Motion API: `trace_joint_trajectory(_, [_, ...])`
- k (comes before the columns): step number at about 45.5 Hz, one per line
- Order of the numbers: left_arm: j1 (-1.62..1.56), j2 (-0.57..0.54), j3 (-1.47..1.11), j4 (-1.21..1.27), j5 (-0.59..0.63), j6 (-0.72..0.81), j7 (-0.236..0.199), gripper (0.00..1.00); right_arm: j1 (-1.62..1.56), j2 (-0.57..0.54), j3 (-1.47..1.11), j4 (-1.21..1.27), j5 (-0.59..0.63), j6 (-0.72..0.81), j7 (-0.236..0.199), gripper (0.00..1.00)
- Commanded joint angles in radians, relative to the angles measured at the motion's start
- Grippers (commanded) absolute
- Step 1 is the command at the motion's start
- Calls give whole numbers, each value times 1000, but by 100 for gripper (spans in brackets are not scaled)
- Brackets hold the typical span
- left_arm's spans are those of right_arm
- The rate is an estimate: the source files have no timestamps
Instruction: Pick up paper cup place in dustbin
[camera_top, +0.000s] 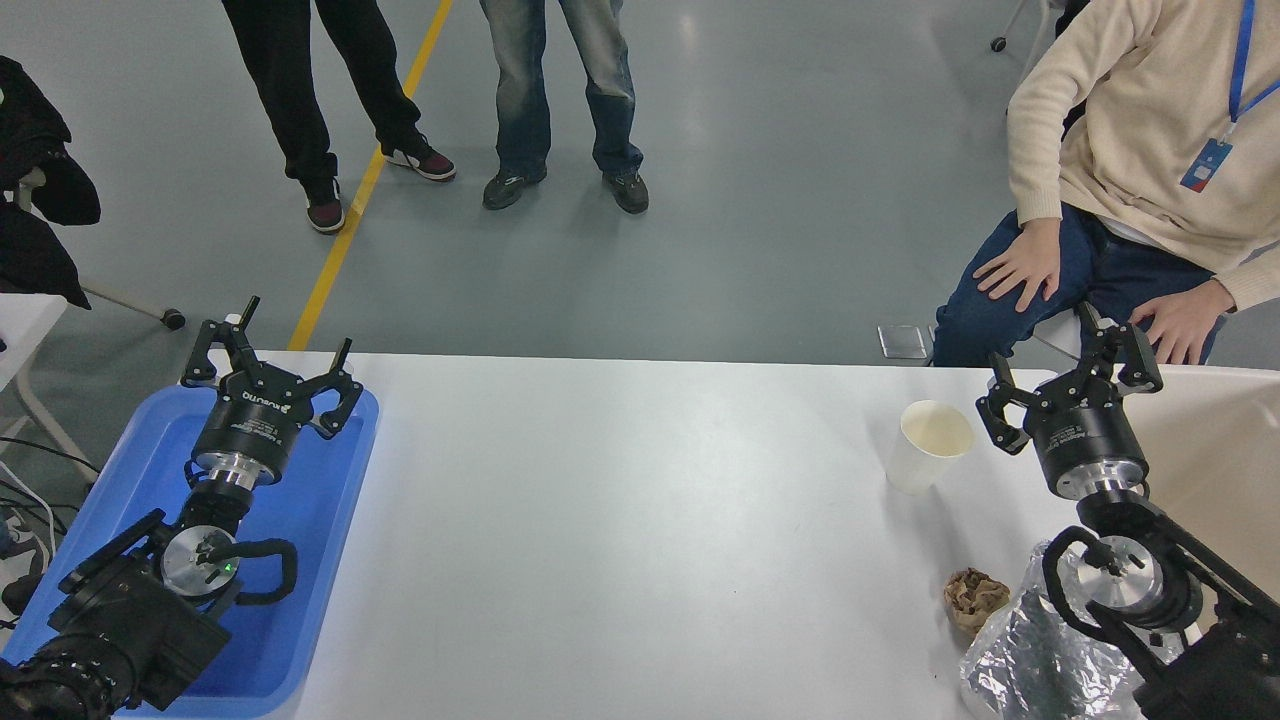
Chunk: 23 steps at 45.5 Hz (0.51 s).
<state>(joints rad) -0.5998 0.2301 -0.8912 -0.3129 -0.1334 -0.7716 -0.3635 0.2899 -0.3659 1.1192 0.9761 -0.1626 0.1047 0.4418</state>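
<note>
A white paper cup (928, 446) stands upright on the white table (640, 520), its cream inside showing. Just right of it my right gripper (1050, 350) hovers open, nothing between its fingers, apart from the cup. The beige dustbin (1215, 450) sits at the right edge, partly hidden behind my right arm. Over the blue tray at the lower left, my left gripper (290, 340) is parked, open and empty.
A blue shallow tray (320, 520) lies under the left arm. A crumpled brown paper ball (975, 597) and crinkled silver foil (1040, 660) lie near the front right. A person sits at the far right; two people stand beyond the table.
</note>
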Motion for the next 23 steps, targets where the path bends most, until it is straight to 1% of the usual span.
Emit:
trace_joint_trajectory(1, [0,0,0,0,0,2,0,100,0,2,-1,1,0,1,0,100])
trace_joint_trajectory(23, [0,0,0,0,0,0,0,100,6,-1,-2,-1,0,1,-2,100])
